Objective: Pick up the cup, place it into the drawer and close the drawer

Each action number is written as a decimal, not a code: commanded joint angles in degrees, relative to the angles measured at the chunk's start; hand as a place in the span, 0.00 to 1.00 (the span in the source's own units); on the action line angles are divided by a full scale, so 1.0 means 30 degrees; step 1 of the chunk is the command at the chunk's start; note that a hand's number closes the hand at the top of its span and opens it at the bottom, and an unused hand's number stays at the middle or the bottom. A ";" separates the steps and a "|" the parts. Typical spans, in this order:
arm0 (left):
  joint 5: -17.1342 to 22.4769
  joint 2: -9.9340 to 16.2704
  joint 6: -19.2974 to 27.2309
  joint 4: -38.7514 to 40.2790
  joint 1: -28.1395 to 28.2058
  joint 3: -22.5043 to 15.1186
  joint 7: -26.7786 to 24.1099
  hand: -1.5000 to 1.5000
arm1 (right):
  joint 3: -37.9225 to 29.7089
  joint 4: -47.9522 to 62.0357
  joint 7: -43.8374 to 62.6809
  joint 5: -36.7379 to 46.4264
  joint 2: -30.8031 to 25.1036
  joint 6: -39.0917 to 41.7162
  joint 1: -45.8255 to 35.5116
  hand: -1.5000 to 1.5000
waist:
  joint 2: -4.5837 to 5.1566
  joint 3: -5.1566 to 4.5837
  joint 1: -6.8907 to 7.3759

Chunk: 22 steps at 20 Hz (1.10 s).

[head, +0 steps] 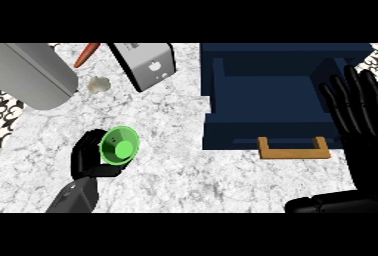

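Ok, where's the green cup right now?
In the head view the cup is lower left on the counter, held by the left hand, left of the drawer.

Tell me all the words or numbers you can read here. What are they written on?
No words or numbers can be read anywhere.
The toaster has small pale marks on its side, too small and blurred to read.
The green cup, held by the left hand, is plain.
The blue drawer and its wooden handle carry no label.
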 commanded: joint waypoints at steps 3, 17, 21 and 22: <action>-0.0010 -0.0136 -0.2191 -0.3911 0.1939 -0.1024 -0.0819 1.00 | 0.0034 -0.0966 0.0344 0.0180 0.0214 -0.0390 0.0733 0.00 | -0.0159 0.0034 0.0291; 0.0706 -0.1413 0.1153 -1.7574 0.2459 -0.4394 0.9843 1.00 | -0.0310 -0.0764 0.0466 -0.0392 -0.0264 0.0328 0.1194 0.00 | -0.0172 0.0035 0.0311; 0.0659 -0.1916 0.2071 -1.9056 0.1809 -0.4683 1.1470 1.00 | 0.0458 -0.0307 -0.0563 0.0777 0.0375 0.0007 0.1125 0.00 | -0.0056 0.0014 0.0123; 0.1205 -0.1663 0.3005 -1.9465 -0.0281 -0.4246 1.3643 1.00 | -0.0800 0.1486 -0.0503 -0.0203 0.0008 -0.0088 -0.0692 0.00 | -0.0057 0.0025 0.0231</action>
